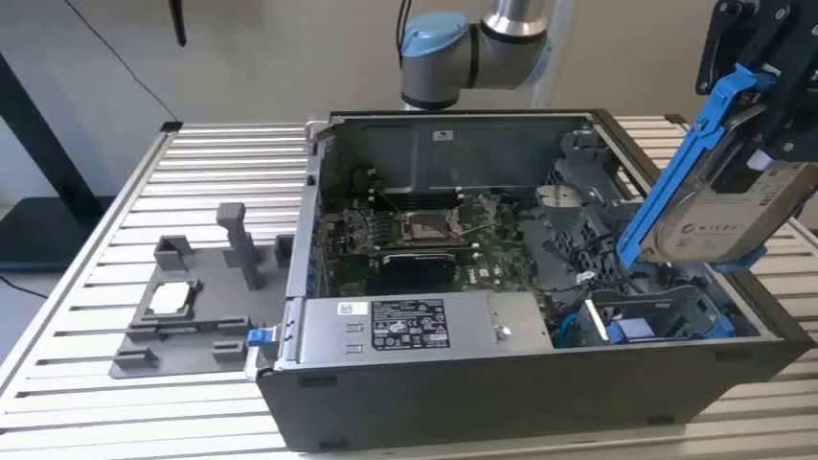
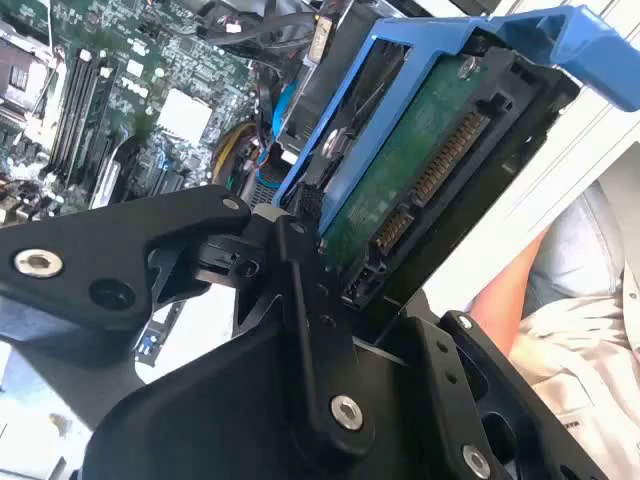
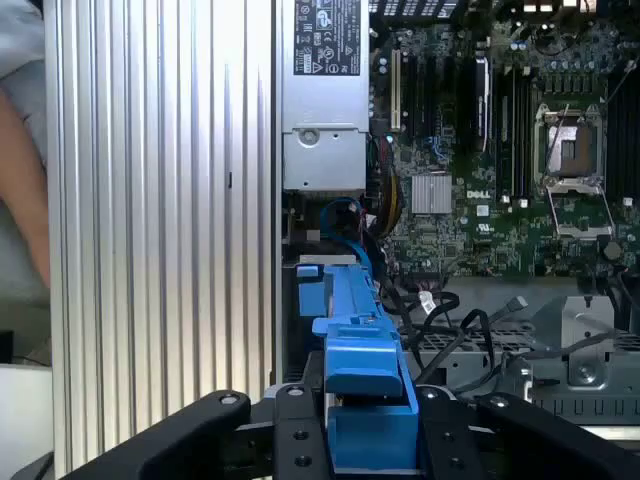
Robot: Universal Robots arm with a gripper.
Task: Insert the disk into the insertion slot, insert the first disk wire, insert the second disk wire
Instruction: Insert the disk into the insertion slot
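End effector [image 3: 368,440] clenched on disk [image 1: 722,216], held tilted at right of exterior view, above insertion slot [image 1: 658,316] at lower right. Best done: level disk, square to slot, clear of cables [image 3: 455,325].

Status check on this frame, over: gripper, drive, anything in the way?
Black gripper shut on silver-grey hard drive in blue plastic carrier. Drive tilted, above grey metal drive bay, not inserted. Loose black cables beside bay.
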